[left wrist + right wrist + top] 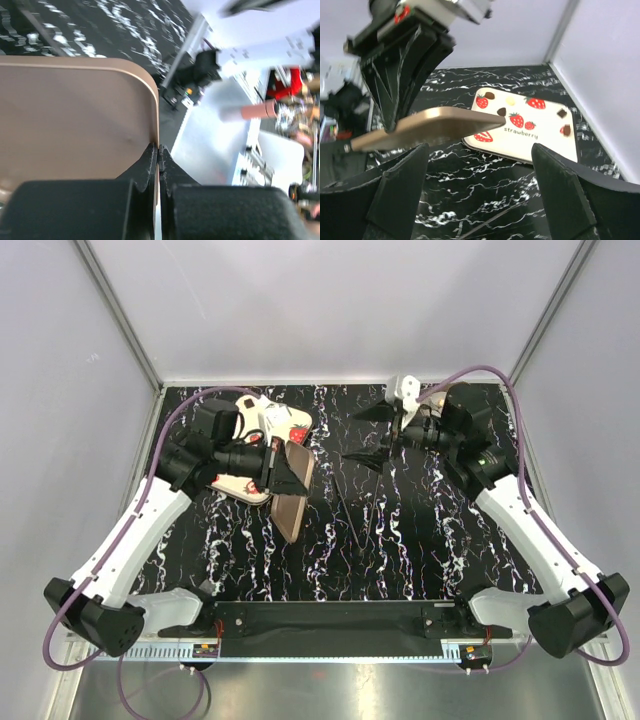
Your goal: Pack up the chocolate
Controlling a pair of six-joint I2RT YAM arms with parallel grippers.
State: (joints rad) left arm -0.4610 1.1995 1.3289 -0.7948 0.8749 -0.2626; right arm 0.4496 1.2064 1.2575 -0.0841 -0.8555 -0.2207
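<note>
I see black white-veined tabletop (420, 540), pale lilac wall panels (330, 300) on three sides, aluminium corner posts (120, 315), diffuse light, steel ledge (330, 690) at near edge.

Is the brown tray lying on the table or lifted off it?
Lifted. The left gripper is shut on the brown tray, and the right wrist view shows it above the table.

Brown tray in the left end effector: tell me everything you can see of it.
The brown tray is a thin, flat tan panel with rounded corners and a smooth, faintly metallic face; it looks like card or plastic. The left end effector is shut on one edge, holding it tilted and seemingly clear of the table. In the right wrist view it hangs in front of the strawberry lid. Its visible face is bare.
</note>
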